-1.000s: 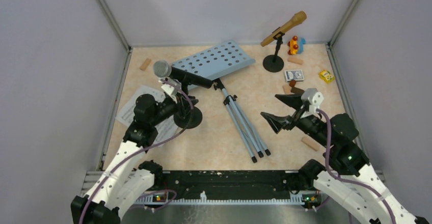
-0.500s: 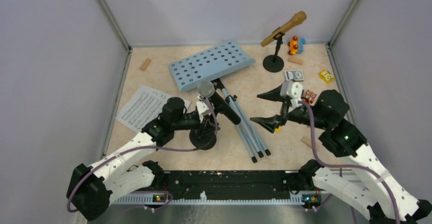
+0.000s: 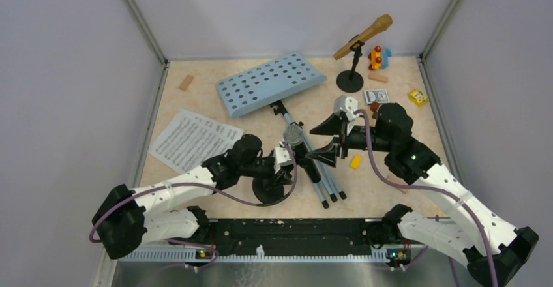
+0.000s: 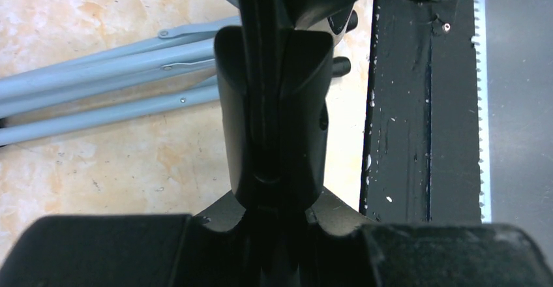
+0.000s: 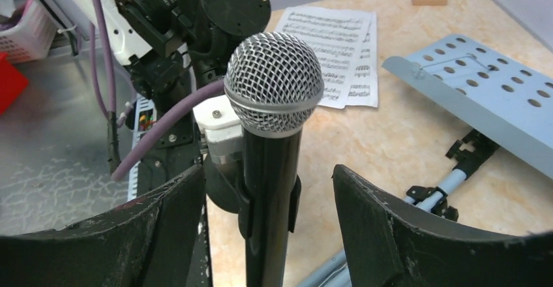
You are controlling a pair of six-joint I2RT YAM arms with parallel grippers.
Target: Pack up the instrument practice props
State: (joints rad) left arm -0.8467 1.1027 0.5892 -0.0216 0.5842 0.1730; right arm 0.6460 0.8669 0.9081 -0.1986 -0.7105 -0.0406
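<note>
**Item:** black microphone [image 5: 274,85] with a silver mesh head, seated in the clip of a black mic holder [image 3: 269,192] that has a round base.

**Location:** it leans at a tilt just in front of the two fingers of the right claw [image 5: 269,176], with its head above the fingertips. A gap shows on each side, and neither finger touches it.

**Right claw:** spread wide, holding nothing.

**Left claw** [image 3: 282,161]: closed narrowly on the holder's stem below the clip, carrying holder and microphone together. Whether the round base meets the table [image 3: 195,104] cannot be told.

**Other props:**
- Tripod legs [image 3: 319,169]: grey, folded together, flat on the table just beside both claws.
- Music desk [image 3: 270,83]: light blue, hole-punched, lying beyond both claws and joined to the far end of the legs.
- Music sheets [image 3: 192,140]: white, printed, flat on the table to the left of the left claw, apart from it.
- Gold microphone [image 3: 365,36]: tilted in the clip of a second mic holder [image 3: 350,81], which stands well beyond the right claw.

**Other things:**
- Yellow block [image 3: 355,162]: on the table just beside the right claw, under its wrist.
- Card box [image 3: 376,96]: beyond the right claw, near the second holder's base.
- Colourful toys [image 3: 377,57]: behind that holder, by the far wall.
- Wooden block [image 3: 187,82]: far beyond the left claw, towards the far left corner.
</note>
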